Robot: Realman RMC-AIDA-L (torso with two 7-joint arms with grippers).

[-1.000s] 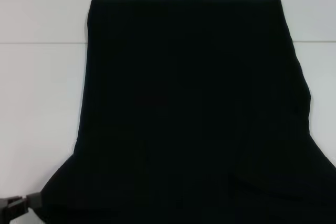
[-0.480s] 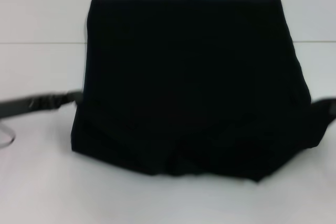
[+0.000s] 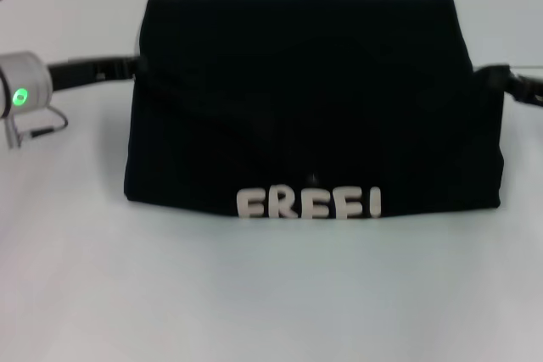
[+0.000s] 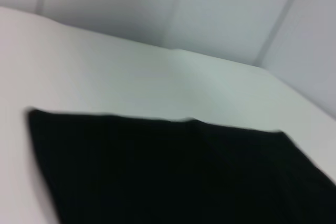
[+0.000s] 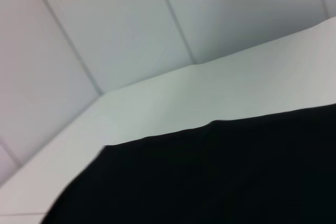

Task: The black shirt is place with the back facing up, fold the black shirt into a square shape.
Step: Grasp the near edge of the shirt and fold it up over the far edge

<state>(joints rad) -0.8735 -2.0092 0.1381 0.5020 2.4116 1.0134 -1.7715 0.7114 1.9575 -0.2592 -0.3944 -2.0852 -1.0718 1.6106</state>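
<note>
The shirt [image 3: 310,99] lay folded toward the far edge of the tabletop [image 3: 271,294], white lettering at its near fold. Our left gripper [image 3: 127,65] and right gripper [image 3: 490,78] met its side edges; they gripped the cloth. We judged both corners should land level before release, keeping the edges square.

The place looks like a robot test room or a lab, not a home. The work surface is a plain white table [image 3: 271,294] with nothing homely on it. Behind it the wrist views show bare pale wall panels [image 5: 105,30] with thin straight seams, like a booth. Which kind of lab it is, I cannot tell.
</note>
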